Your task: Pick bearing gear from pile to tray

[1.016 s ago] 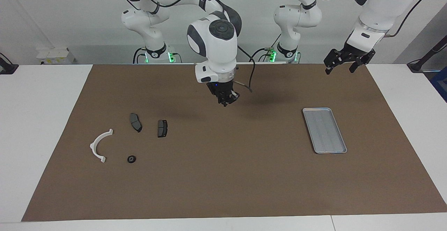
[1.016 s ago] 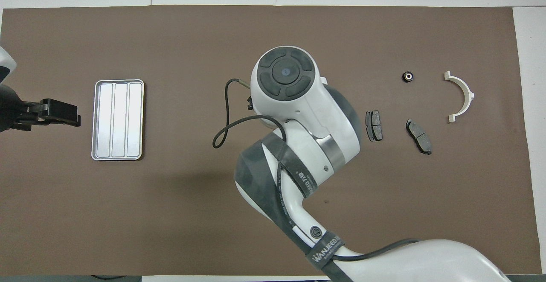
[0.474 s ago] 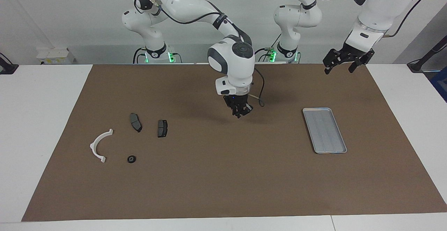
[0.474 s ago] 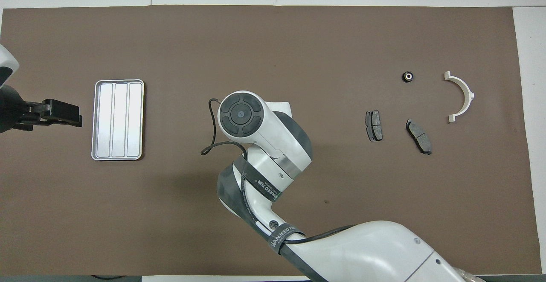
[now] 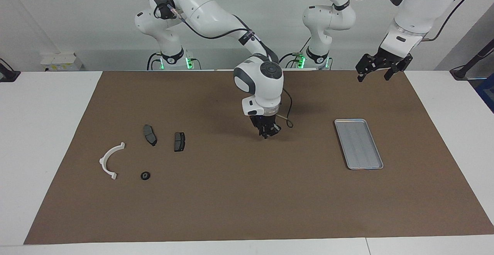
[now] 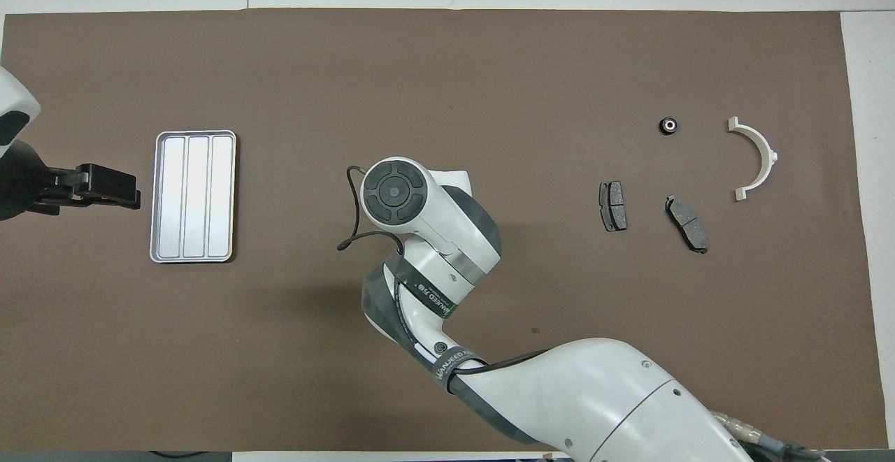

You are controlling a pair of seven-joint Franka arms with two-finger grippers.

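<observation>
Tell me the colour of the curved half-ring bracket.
White; the curved half-ring bracket shows best in the overhead view.

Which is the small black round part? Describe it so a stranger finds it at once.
Start on the brown mat at the right arm's end of the table, where the loose parts lie. Find the white curved half-ring bracket; the small black round part lies beside its far tip, farther from the robots than the two dark grey brake pads. It alone is round, with a pale centre hole.
</observation>
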